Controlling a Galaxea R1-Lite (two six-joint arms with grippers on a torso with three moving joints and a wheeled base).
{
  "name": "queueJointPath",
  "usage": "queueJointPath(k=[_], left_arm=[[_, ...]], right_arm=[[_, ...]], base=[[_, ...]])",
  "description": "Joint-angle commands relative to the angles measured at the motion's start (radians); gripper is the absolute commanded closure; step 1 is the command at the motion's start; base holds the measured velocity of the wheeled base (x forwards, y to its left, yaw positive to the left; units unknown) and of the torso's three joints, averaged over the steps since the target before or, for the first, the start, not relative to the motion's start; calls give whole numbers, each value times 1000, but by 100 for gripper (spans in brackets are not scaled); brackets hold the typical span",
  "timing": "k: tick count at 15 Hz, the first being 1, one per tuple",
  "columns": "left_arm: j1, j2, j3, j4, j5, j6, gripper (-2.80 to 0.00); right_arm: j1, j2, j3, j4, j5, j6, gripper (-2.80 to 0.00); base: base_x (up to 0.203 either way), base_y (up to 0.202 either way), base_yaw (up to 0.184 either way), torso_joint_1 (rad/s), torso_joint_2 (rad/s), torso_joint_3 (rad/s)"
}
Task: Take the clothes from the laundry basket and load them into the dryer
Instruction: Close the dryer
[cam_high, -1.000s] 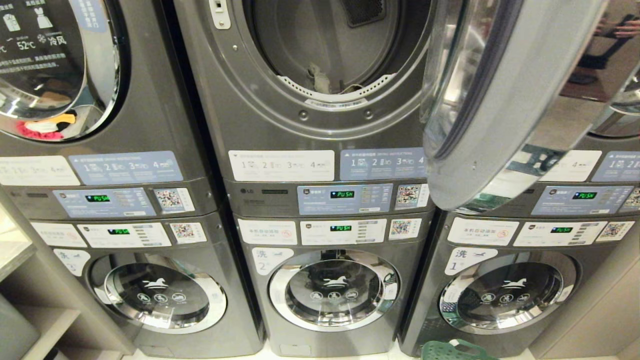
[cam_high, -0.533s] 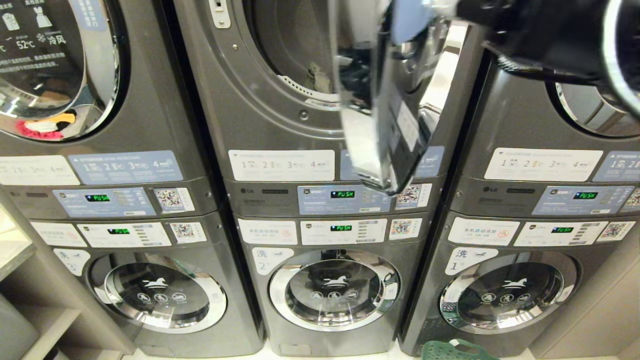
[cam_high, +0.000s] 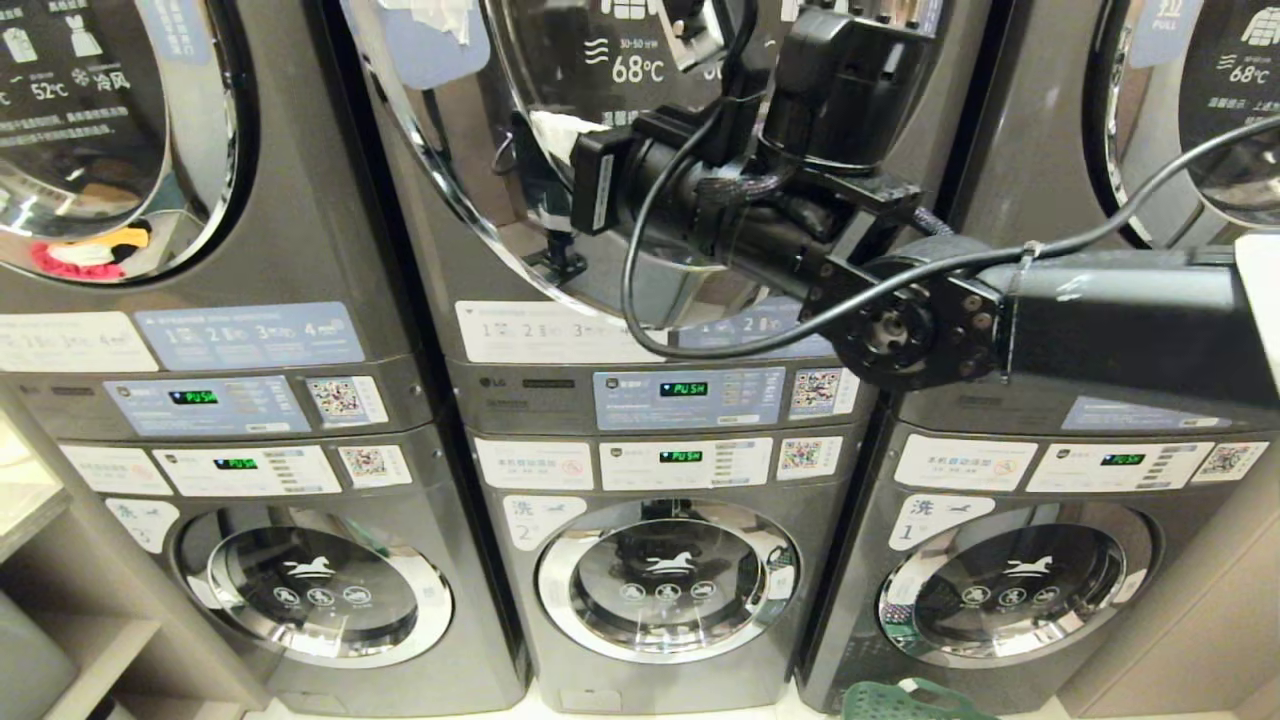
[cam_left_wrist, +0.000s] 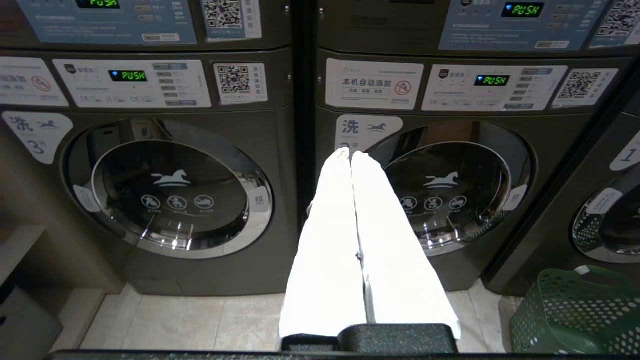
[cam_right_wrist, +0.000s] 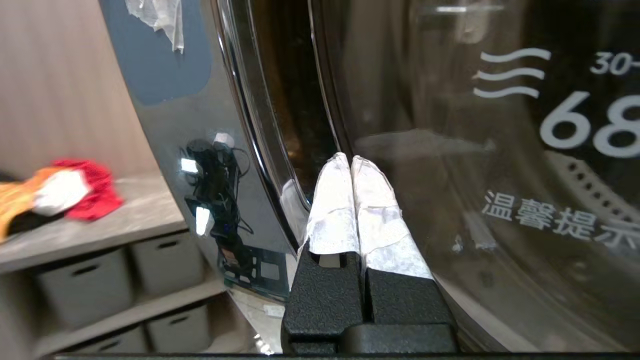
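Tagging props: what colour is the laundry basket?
Green, with a perforated wall; the basket shows best in the left wrist view.

The right gripper (cam_right_wrist: 351, 162) has its white fingers pressed together, their tips at the glass of the dryer door (cam_high: 520, 150), which covers the drum opening directly ahead and blocks any way in. Off to the gripper's side is open air toward a shelf (cam_right_wrist: 100, 220). Below the left gripper (cam_left_wrist: 350, 155), closed too, bare floor (cam_left_wrist: 200, 320) lies free; the green laundry basket (cam_left_wrist: 575, 315) stands aside.
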Motion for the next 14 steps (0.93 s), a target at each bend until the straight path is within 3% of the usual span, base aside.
queueJointPath(k=[1, 4, 7, 10, 14], left_arm=[[0, 1, 0, 1, 0, 0, 0], [0, 0, 0, 1, 0, 0, 0], [0, 0, 0, 1, 0, 0, 0], [0, 0, 0, 1, 0, 0, 0], [0, 0, 0, 1, 0, 0, 0]], right_arm=[[3, 21, -6, 10, -38, 0, 0], [2, -281, 64, 29, -133, -5, 0], [-51, -450, 194, 41, -213, -31, 0], [-62, -464, 147, 45, -225, -113, 0], [28, -499, 138, 81, -168, -98, 0]], base=[[0, 0, 0, 0, 0, 0], [0, 0, 0, 0, 0, 0], [0, 0, 0, 0, 0, 0], [0, 0, 0, 0, 0, 0], [0, 0, 0, 0, 0, 0]])
